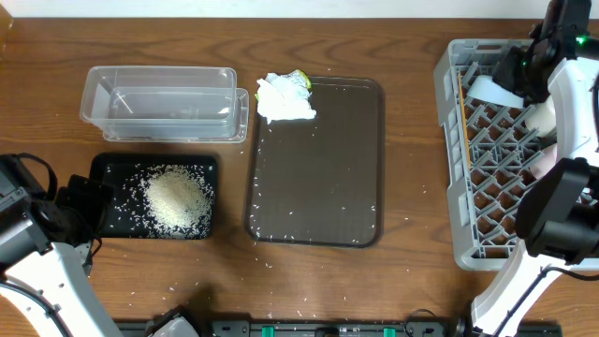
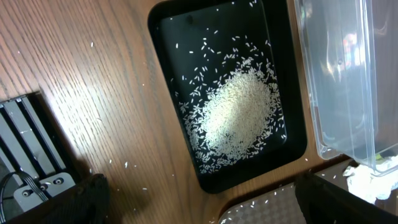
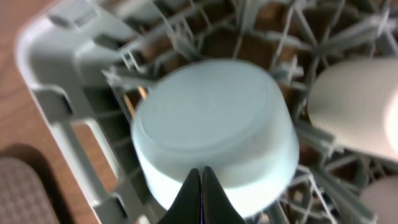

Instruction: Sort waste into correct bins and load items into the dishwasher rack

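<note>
In rack [image 3: 56, 118] at right, I see right gripper [image 3: 202, 186] pressed together just by upturned bowl [image 3: 211, 118]; left gripper [image 2: 202, 199] spread above rice [image 2: 239, 115] in black tray [image 2: 168, 37].

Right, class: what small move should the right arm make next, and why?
Probably lift the right gripper clear of the rack: its jaws are shut, the bowl rests upside down in it, and the paper wad lies outside the tub.
</note>
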